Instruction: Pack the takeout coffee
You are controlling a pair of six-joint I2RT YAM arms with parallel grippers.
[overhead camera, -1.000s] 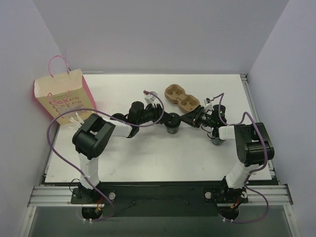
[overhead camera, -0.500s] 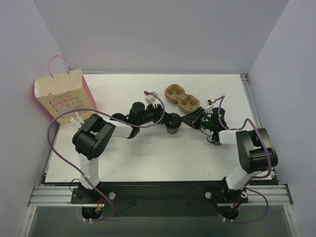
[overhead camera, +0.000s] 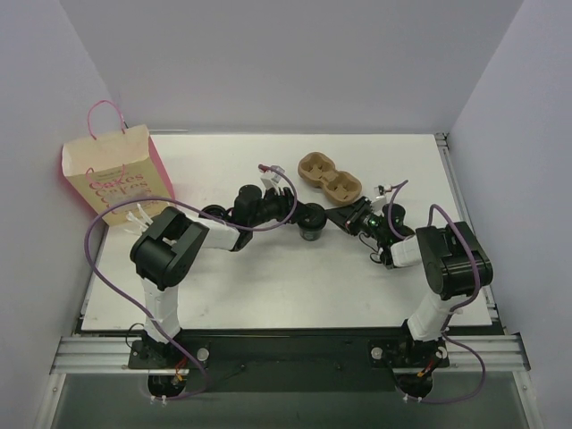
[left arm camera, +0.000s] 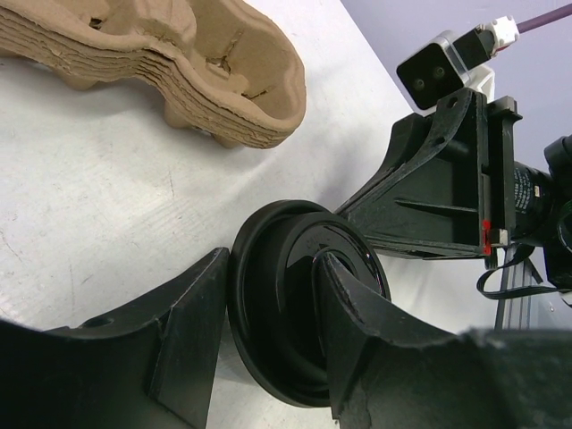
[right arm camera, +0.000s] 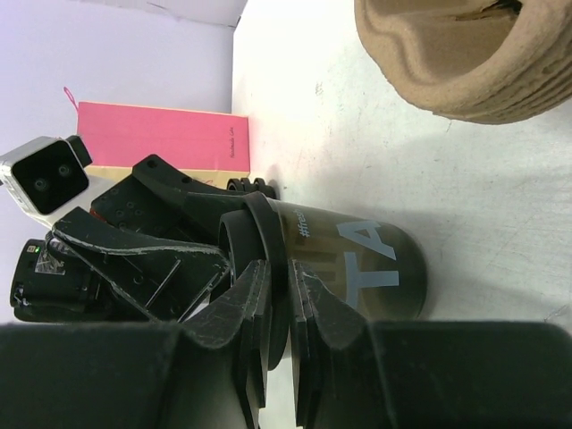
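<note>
The takeout coffee (overhead camera: 310, 234), a small greyish cup with white lettering and a black lid, stands upright mid-table. My left gripper (overhead camera: 301, 215) reaches it from the left. One finger sits outside the lid (left arm camera: 286, 299) and the other on the lid's top, both touching it; the left gripper (left arm camera: 273, 264) is shut on it. My right gripper (overhead camera: 333, 221) comes from the right. In the right wrist view the cup (right arm camera: 380, 264) lies just ahead, and the right gripper (right arm camera: 279, 270) pinches the lid's rim between nearly closed fingers (right arm camera: 241, 308).
A brown pulp cup carrier (overhead camera: 329, 177) lies just behind the cup, close to both grippers (left arm camera: 179, 71) (right arm camera: 456, 54). A cream and pink paper bag (overhead camera: 112, 179) with pink handles stands at the table's far left edge. White walls close in the table.
The right gripper has stayed at the lid, jaws narrowing on the rim. The left arm and the cup have not moved.
</note>
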